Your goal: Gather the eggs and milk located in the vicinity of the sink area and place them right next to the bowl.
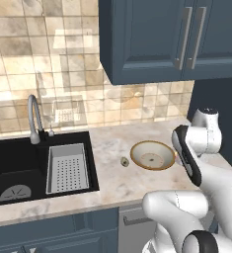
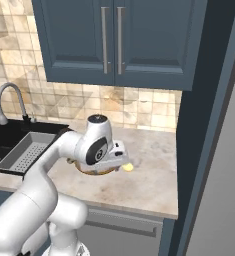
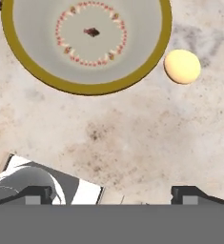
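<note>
One bowl (image 3: pixel 87 45) and one egg (image 3: pixel 182 66) lie on the desk (image 3: pixel 132 133), the egg just beside the bowl's rim at 3 o'clock. The tool (image 3: pixel 112 193) hangs above the desk at 6 o'clock, fingers spread wide, holding and touching nothing.

One egg (image 3: pixel 182 66), one brown-rimmed bowl (image 3: pixel 87 88), one grey strainer basket (image 1: pixel 66 168), one curved silver faucet (image 1: pixel 34 118), one black double-basin sink (image 1: pixel 19 148), and two wall-cabinet doors (image 2: pixel 109 40) with two handles.
</note>
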